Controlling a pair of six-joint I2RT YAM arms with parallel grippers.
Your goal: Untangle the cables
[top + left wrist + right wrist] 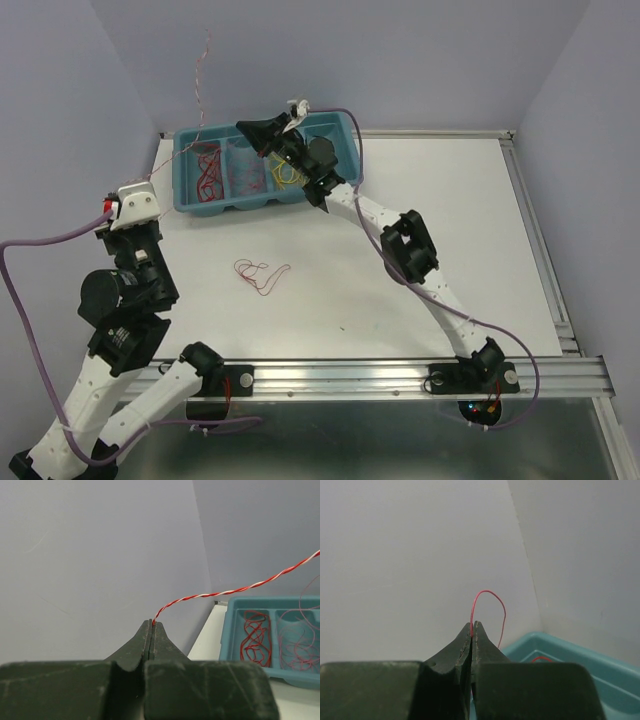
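From above, cables (pixel 208 170) sit in the tray (pixel 230 206) at twelve o'clock; your left gripper (pixel 151 625) pinches a twisted red-white strand (pixel 225 591) running toward two o'clock, your right gripper (pixel 472 626) clamps a red loop (pixel 490 593), so you're mid-separation: next, draw them apart gently.

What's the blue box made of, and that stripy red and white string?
The teal divided tray looks like moulded plastic: smooth, slightly glossy, with rounded rims. The twisted red-and-white cable looks like two thin plastic-coated wires wound together; any metal core is hidden.
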